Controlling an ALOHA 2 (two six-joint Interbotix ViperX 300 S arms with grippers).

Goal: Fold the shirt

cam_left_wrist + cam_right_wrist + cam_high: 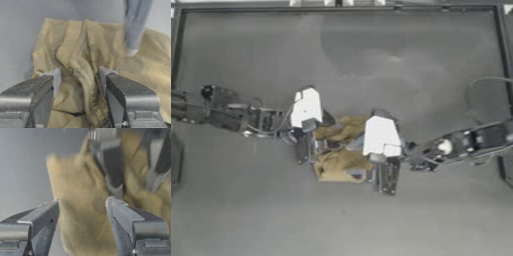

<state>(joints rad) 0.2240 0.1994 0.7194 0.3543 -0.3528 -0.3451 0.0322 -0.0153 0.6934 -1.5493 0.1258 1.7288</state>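
Observation:
The tan shirt (339,165) lies bunched in a small heap at the middle of the table. My left gripper (312,149) hangs over the heap's left edge. In the left wrist view it (79,73) is open, its fingertips astride a raised fold of the shirt (83,50). My right gripper (385,181) is at the heap's right side, also open (83,202), with blurred yellow cloth (78,210) between its fingers. The two grippers stand close together. Each wrist view shows the other arm's fingers (133,32) (112,165) over the cloth.
Dark table (345,55) stretches all around the heap, bounded by a raised frame along the far edge (338,8) and both sides. The left arm (218,112) and right arm (471,140) reach in from their sides.

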